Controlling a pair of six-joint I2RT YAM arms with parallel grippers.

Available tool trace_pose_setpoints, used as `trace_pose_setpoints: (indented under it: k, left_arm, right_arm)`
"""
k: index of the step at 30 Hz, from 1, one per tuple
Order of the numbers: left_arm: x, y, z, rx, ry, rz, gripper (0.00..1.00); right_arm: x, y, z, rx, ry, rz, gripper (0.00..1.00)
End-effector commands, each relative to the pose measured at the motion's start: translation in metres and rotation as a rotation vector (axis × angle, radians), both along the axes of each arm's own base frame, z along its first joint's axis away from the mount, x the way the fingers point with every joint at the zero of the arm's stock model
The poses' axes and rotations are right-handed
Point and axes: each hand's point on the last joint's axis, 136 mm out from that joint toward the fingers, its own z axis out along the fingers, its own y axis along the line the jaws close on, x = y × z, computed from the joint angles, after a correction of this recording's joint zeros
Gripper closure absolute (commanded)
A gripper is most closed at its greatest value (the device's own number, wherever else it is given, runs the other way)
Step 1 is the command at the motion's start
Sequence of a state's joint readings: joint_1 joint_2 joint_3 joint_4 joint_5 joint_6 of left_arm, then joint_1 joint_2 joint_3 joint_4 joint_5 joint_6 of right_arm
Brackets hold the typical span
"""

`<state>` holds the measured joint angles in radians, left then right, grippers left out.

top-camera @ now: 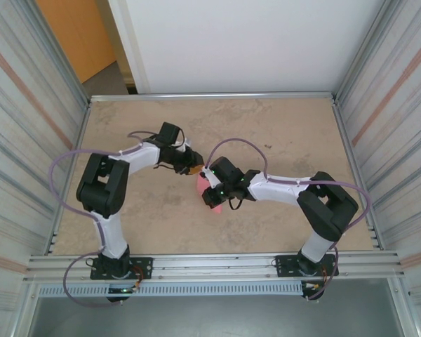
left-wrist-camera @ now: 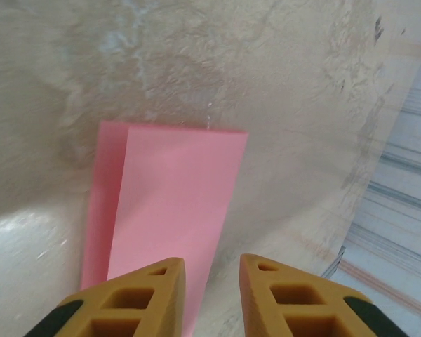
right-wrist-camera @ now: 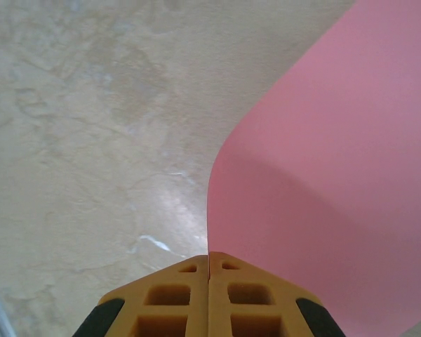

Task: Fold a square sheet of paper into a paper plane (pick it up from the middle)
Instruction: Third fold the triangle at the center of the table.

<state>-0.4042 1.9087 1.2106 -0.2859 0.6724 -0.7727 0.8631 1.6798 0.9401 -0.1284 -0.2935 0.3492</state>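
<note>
The sheet of paper (top-camera: 208, 194) lies near the middle of the mottled beige worktop (top-camera: 281, 126). It is pink and doubled over on itself, so in the left wrist view a narrow darker strip shows beside its top layer. Ribbed metal walls (top-camera: 28, 112) stand well apart from the sheet on either side. A white panel (top-camera: 252, 42) rises beyond it, and a metal rail (top-camera: 217, 261) runs along its near side, where both arms are bolted. From above, the two hands crowd in over the sheet, and the right wrist covers part of it.

The left arm (top-camera: 105, 189) rises from its base, bends at the elbow and reaches across to the far-left side of the sheet. A purple cable (top-camera: 59, 165) loops along it. The left hand (left-wrist-camera: 210, 295) hangs just above the sheet, released, with its yellow fingers (left-wrist-camera: 137, 298) apart and nothing between them.

The right arm (top-camera: 323, 207) comes in low from the sheet's right side. The right hand (right-wrist-camera: 209, 295) is clenched, fingertips pressed together on the sheet's edge. From there the paper bows up and away.
</note>
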Motion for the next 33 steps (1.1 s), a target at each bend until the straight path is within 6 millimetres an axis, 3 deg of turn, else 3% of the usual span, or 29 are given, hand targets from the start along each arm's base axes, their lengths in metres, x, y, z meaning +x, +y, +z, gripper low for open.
trace_pose_setpoints:
  k: [1,7,17,19,33]
  left_arm:
    - [-0.004,-0.010,-0.011,0.025,0.016,-0.064,0.74]
    - [-0.010,-0.016,-0.033,0.082,0.059,-0.104,0.78]
    - [-0.023,-0.008,-0.056,0.170,0.114,-0.144,0.81]
    - [-0.027,-0.006,-0.070,0.186,0.145,-0.149,0.82]
    - [-0.025,-0.009,-0.066,0.171,0.134,-0.164,0.84]
  right_arm:
    - [-0.011,0.005,0.011,0.084,0.060,0.022,1.00]
    - [-0.011,0.005,0.011,0.103,0.093,0.007,1.00]
    - [0.007,-0.012,-0.001,0.068,0.121,-0.110,1.00]
    - [0.011,-0.015,-0.004,0.055,0.123,-0.130,1.00]
    - [0.018,-0.014,-0.013,0.011,0.148,-0.151,1.00]
